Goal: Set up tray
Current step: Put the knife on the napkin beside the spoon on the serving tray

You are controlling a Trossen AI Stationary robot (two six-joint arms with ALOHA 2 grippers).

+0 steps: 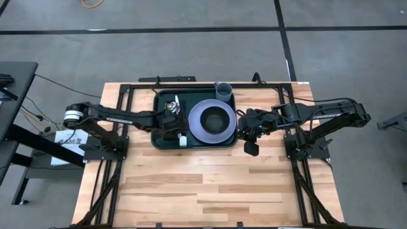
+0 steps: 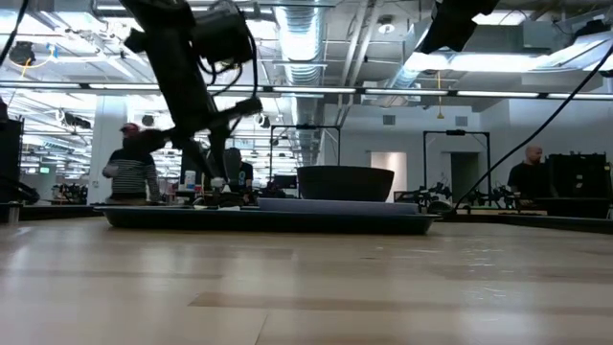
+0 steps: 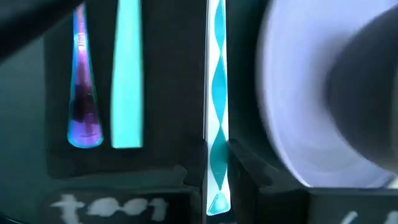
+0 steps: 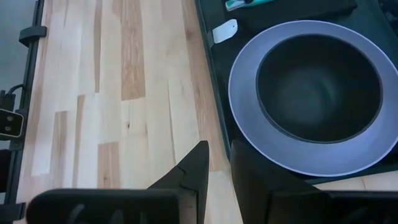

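The dark green tray (image 1: pixel 154 121) (image 2: pixel 268 222) (image 4: pixel 214 93) lies at the table's far middle. On its right half a lavender plate (image 1: pixel 198 121) (image 4: pixel 242 93) carries a dark bowl (image 1: pixel 216 119) (image 2: pixel 345 182) (image 4: pixel 317 81). A grey-blue cup (image 1: pixel 222 91) stands at the far right corner. A purple-blue-handled utensil and a teal-handled one (image 3: pixel 127 74) lie side by side on the left half. My left gripper (image 1: pixel 179 128) (image 2: pixel 218 182) (image 3: pixel 216 177) is low over the tray, shut on a white-and-teal patterned utensil (image 3: pixel 216 93). My right gripper (image 1: pixel 249 133) (image 4: pixel 219 165) hovers beside the tray's right edge, shut but for a slit and holding nothing. My left gripper pinches the patterned utensil by its handle (image 3: pixel 216 146), close to the handle's free end, between the two fingers (image 3: pixel 245 171). The utensil runs alongside the plate's left rim, and its handle's free end points at the near edge. Whether it rests on the tray does not show.
A flat black rectangle (image 4: pixel 292 9) lies under the utensils in the tray's left part. Bare wood (image 1: pixel 210 184) stretches from the tray to the near edge. Arm frames stand at both table sides. People (image 2: pixel 129 168) are in the room behind.
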